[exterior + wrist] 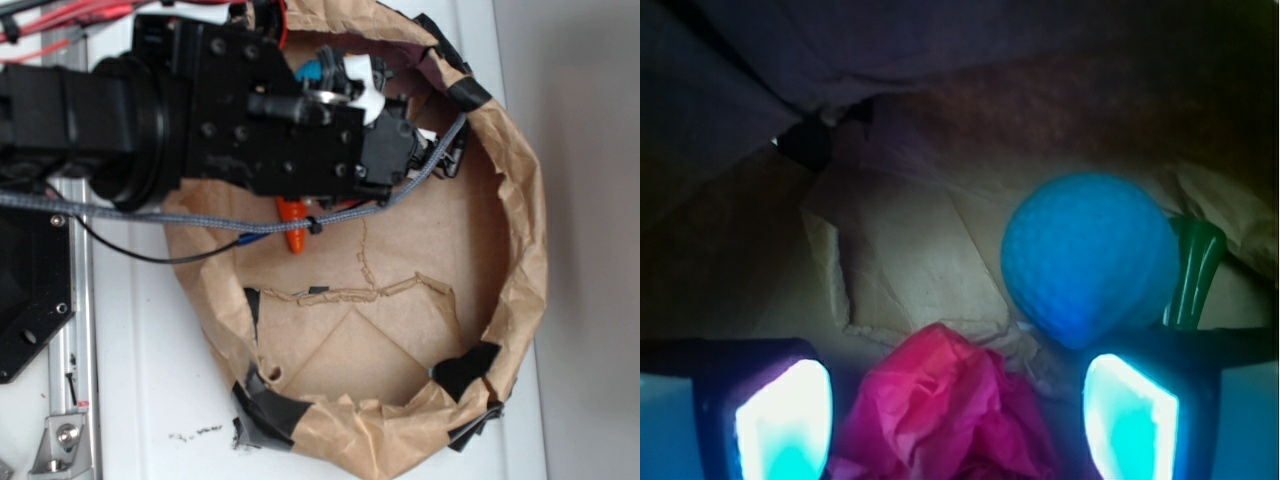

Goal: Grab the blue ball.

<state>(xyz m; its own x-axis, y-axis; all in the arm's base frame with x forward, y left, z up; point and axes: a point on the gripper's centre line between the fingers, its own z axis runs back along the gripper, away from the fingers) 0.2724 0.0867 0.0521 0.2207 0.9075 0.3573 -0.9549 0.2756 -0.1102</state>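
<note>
In the wrist view the blue ball, a ribbed teal-blue sphere, rests on the brown paper floor ahead and to the right. It sits just beyond the right fingertip. My gripper is open, and the red wrinkly wad lies low in the gap between its fingers, not clamped. Seen from the exterior view, the gripper reaches down into the far end of the paper basin, and the arm hides the ball there.
A crumpled brown paper basin with black tape patches rings the workspace. An orange toy carrot lies under the arm, and its green top stands right behind the ball. A grey braided cable crosses the basin.
</note>
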